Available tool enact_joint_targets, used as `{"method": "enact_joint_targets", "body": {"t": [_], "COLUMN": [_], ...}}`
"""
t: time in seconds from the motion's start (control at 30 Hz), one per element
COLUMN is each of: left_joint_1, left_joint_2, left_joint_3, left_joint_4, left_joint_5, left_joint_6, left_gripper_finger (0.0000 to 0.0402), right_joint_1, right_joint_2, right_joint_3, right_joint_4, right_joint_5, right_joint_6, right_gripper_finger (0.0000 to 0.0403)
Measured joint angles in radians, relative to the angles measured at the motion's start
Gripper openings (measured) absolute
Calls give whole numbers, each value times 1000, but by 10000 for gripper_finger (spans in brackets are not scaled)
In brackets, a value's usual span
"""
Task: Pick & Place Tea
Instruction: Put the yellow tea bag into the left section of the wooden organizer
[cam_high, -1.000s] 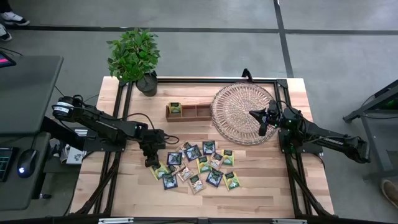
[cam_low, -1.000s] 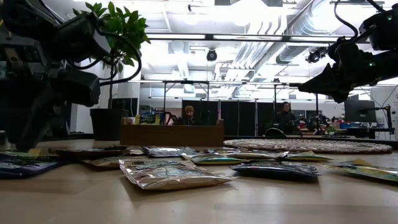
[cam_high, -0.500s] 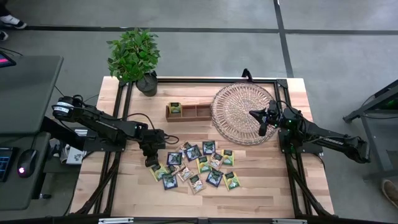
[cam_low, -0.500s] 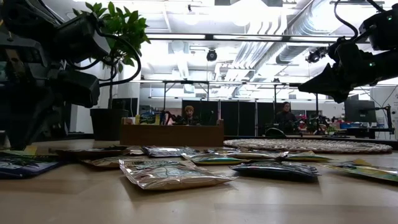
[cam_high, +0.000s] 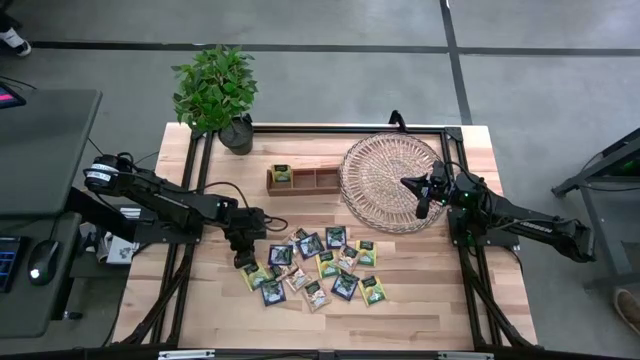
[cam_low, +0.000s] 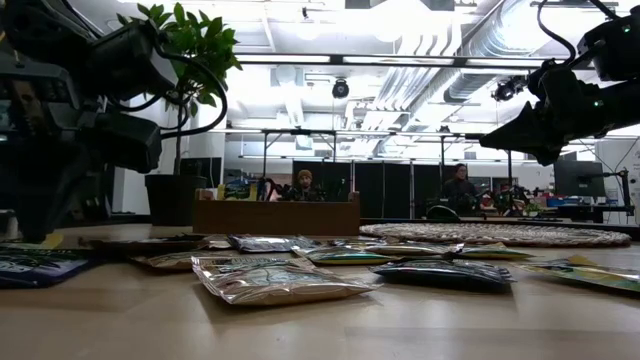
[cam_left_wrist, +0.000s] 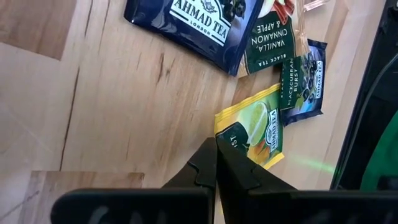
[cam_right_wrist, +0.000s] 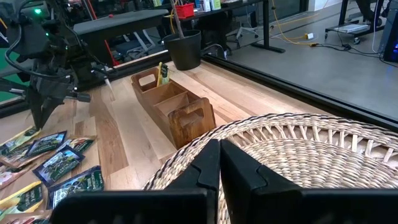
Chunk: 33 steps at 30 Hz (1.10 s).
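Tea sachets (cam_high: 312, 268) are seen scattered on the table (cam_high: 420, 300), near its front. Left gripper (cam_high: 246, 262) is lowered at their left edge, fingers pinched on a yellow-green sachet (cam_left_wrist: 252, 134) (corner only). Farther back, right gripper (cam_high: 421, 209), pressed together, hangs over the wicker tray (cam_high: 385, 160).

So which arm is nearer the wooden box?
Left. Its fingers sit just below the wooden box, by the tea bags; the right fingers hover over the wicker tray.

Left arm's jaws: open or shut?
Shut. In the left wrist view the left gripper has its jaws pressed together at the edge of a yellow-green sachet.
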<state>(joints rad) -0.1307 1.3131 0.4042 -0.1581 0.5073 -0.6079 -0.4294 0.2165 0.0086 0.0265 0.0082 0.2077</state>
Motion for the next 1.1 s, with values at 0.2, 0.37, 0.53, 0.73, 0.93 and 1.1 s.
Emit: {"method": "enact_joint_targets", "body": {"t": [0.2,0.37,0.53,0.73,0.93,1.1], "left_joint_1": [0,22,40,71,107,110], "left_joint_2": [-23,-59,-87,-91,-91,-92], "left_joint_3": [14,51,117,229,339,355], "left_joint_4": [-1,-55,-179,-359,-499,-568], "left_joint_5": [-9,-25,-51,-82,-123,-155], "left_joint_6": [-1,15,67,162,243,236], "left_gripper_finger": [0,0,0,0,0,0], "right_joint_1": [0,0,0,0,0,0], "right_joint_2": [0,0,0,0,0,0], "right_joint_3": [0,0,0,0,0,0], "right_joint_4": [0,0,0,0,0,0], "right_joint_5": [0,0,0,0,0,0], "right_joint_6": [0,0,0,0,0,0], "right_gripper_finger": [4,4,9,4,6,9]}}
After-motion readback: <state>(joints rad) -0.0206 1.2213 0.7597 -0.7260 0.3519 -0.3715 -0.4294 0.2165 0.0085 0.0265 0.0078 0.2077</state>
